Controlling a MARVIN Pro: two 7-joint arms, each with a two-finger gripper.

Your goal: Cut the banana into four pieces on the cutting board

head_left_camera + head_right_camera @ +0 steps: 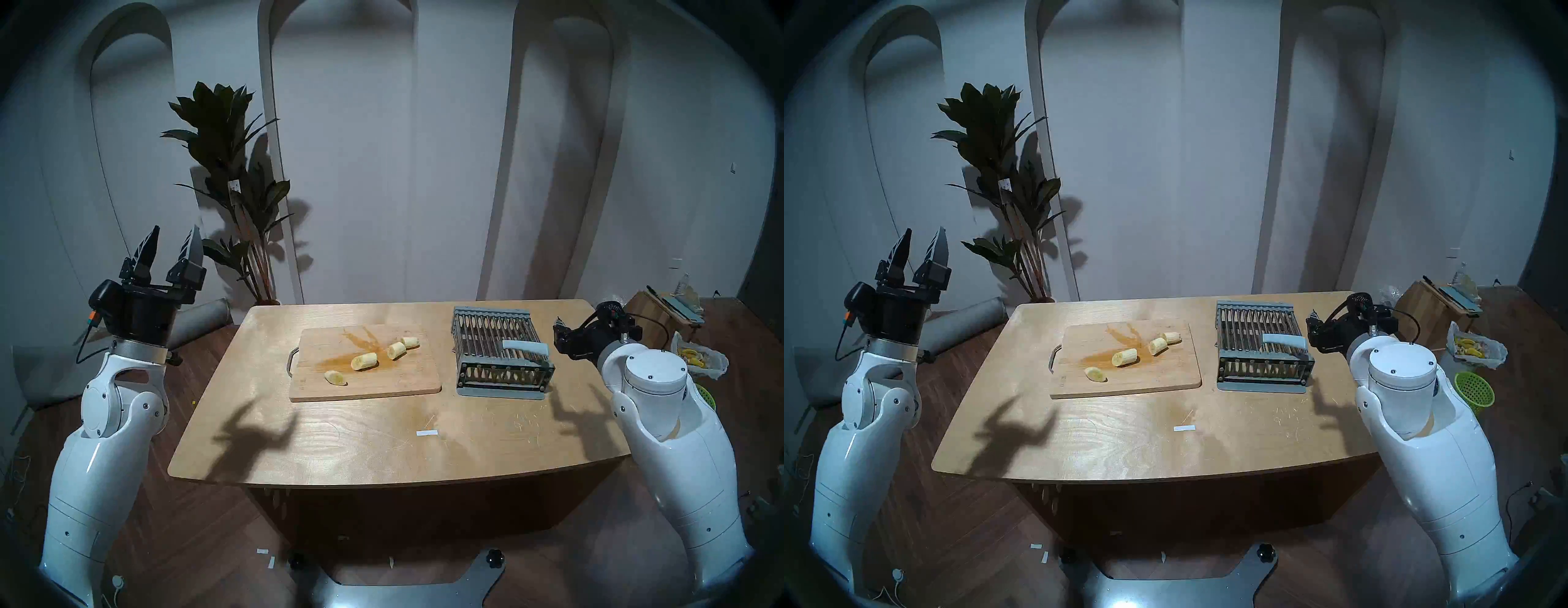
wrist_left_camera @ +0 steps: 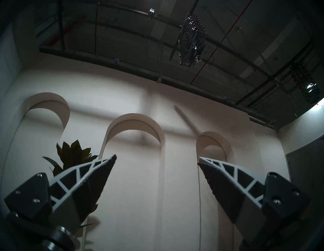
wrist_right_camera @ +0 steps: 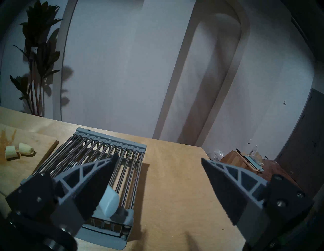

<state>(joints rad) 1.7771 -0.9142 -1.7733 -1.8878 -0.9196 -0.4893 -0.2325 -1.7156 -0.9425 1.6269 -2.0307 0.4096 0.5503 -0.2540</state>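
The banana (image 1: 364, 361) lies cut into several short chunks in a loose diagonal row on the cutting board (image 1: 382, 384), over its orange-brown stain. In the right wrist view two banana chunks (image 3: 17, 151) show at the far left. My left gripper (image 1: 176, 231) is raised off the table's left side, pointing up, open and empty; its wrist view shows the left gripper (image 2: 157, 157) against wall and ceiling. My right gripper (image 1: 561, 335) hovers just right of the grey slatted rack (image 1: 500, 375), open and empty. A white-handled knife (image 1: 526, 346) rests on the rack, its handle (image 3: 108, 201) beside my right gripper (image 3: 159, 156).
A potted plant (image 1: 237, 191) stands behind the table's (image 1: 339, 446) left corner. A strip of white tape (image 1: 426, 433) lies on the tabletop. On the floor to the right sit a white bag of peels (image 1: 700, 356), a green basket (image 1: 1473, 390) and a wooden box (image 1: 655, 314).
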